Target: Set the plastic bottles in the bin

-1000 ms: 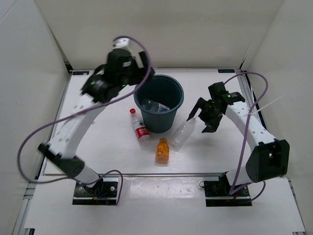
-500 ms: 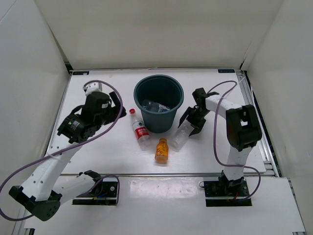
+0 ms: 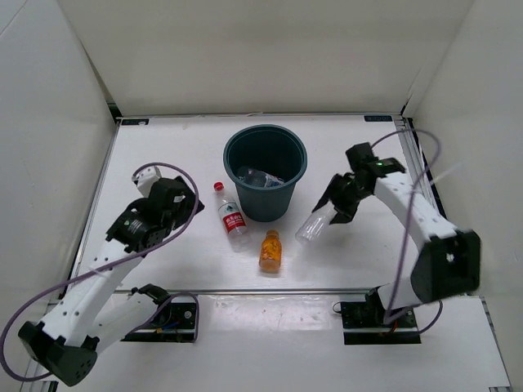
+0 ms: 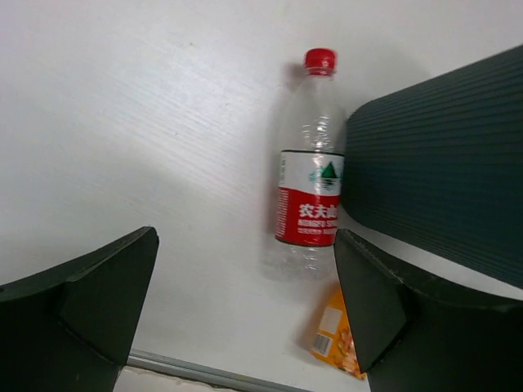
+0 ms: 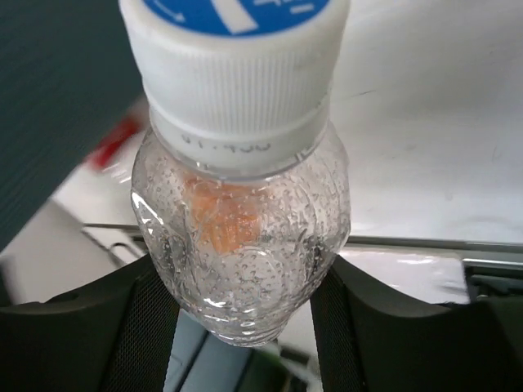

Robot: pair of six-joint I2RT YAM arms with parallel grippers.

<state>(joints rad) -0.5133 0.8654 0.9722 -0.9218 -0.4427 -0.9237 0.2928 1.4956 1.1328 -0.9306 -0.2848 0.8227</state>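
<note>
Right gripper [image 3: 337,204] is pinching the plain clear bottle [image 5: 245,237] between its fingers, tilted, just right of the bin [image 3: 274,204]. Right wrist cam is showing its ribbed white cap [image 5: 237,73] with a blue top, which top cam isn't resolving. Left gripper [image 4: 245,241] is hanging with fingers spread and nothing between them, left of the red-label bottle [image 4: 310,192] lying just beside the bin. Orange bottle [image 3: 270,250] is lying nearer. Only top cam is showing clear bottles [image 3: 260,178] inside the bin.
</note>
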